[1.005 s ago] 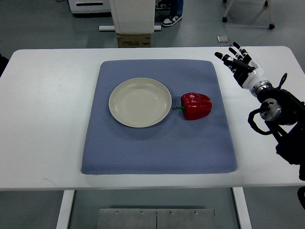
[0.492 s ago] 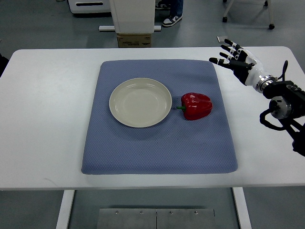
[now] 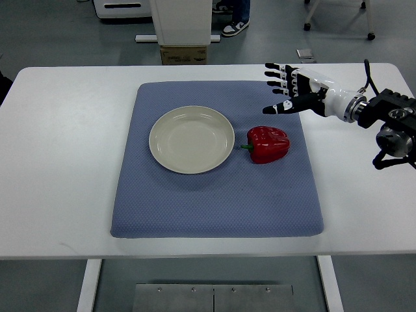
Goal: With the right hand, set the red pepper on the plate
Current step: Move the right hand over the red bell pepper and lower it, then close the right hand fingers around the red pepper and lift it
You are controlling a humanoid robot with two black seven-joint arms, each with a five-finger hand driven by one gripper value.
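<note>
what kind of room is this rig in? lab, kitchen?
Most likely a robotics lab or test floor, not a kitchen. The white table stands on bare grey flooring, with a cardboard box and a chair base on casters behind it. A person's sneakers show at the far edge.

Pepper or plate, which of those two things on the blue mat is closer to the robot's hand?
The red pepper. It lies just below the right hand's spread fingers, while the empty cream plate sits farther off, left of the pepper.
</note>
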